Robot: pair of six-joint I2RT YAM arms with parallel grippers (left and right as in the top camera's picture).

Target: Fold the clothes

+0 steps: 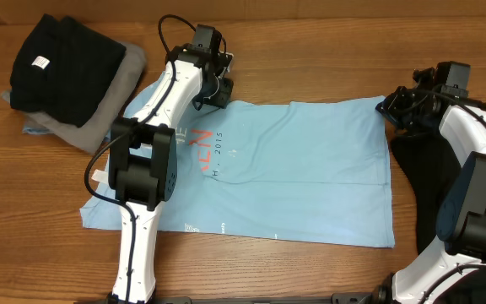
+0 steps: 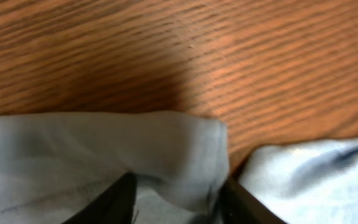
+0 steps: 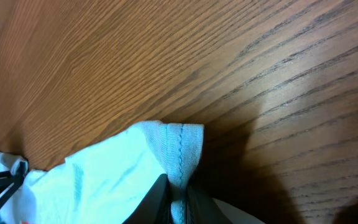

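Left tool point(image 1: 212, 91) is closing on the upper-left corner of the light blue T-shirt point(image 1: 310, 169) and right tool point(image 1: 399, 108) nips its upper-right hem corner, probably so the top edge lifts evenly for folding. The shirt lies spread across the middle of the bench point(image 1: 310, 51).

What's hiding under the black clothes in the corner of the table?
A grey garment lies under the black clothes, poking out along their right and lower edges. Whether anything else is beneath cannot be seen; the fabric covers it.
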